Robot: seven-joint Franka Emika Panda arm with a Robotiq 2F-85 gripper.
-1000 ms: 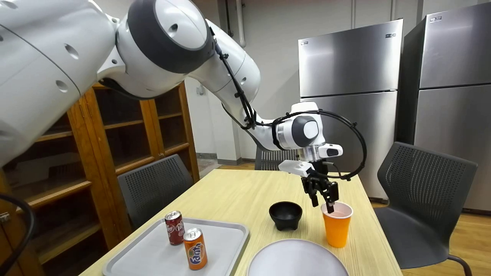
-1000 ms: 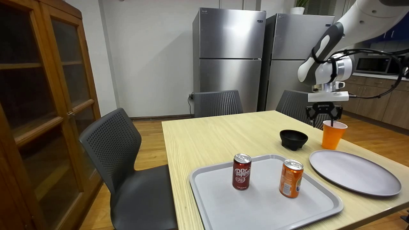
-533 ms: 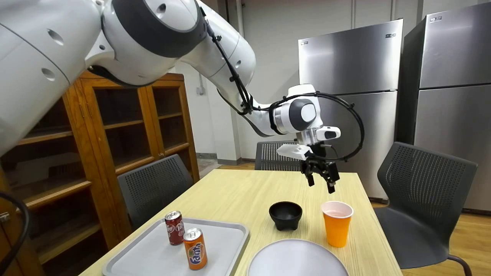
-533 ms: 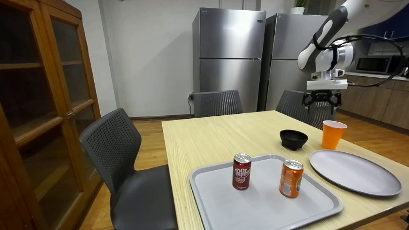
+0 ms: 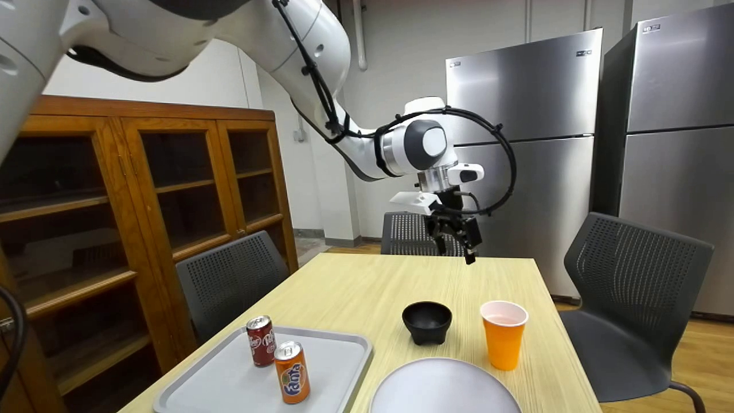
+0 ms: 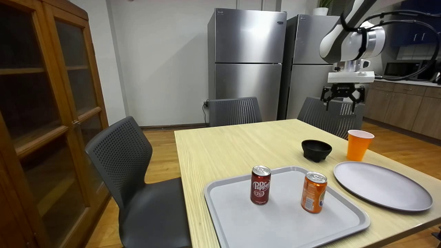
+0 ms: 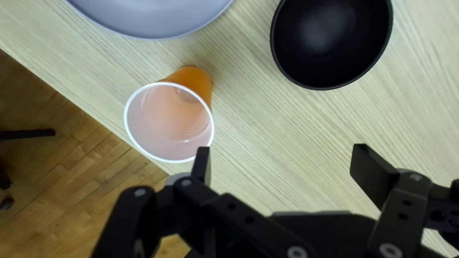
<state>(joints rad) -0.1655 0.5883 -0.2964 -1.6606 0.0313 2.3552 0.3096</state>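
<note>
My gripper is open with nothing between its fingers. It hangs well above the table in both exterior views. In the wrist view one fingertip overlaps the near rim of an orange cup, but the exterior views show it apart from the cup. The cup stands upright on the table in both exterior views; its inside is pale and shows no object. A black footed bowl stands beside the cup, also in both exterior views.
A pale grey plate lies in front of the cup and bowl. A grey tray holds a Dr Pepper can and a Fanta can, both upright. Dark chairs stand round the table. The cup is near a table edge.
One second ago one finger reached down into the cup's mouth. The gripper has risen out and moved away from it, and its jaws look slightly wider. The cup stays in place.
</note>
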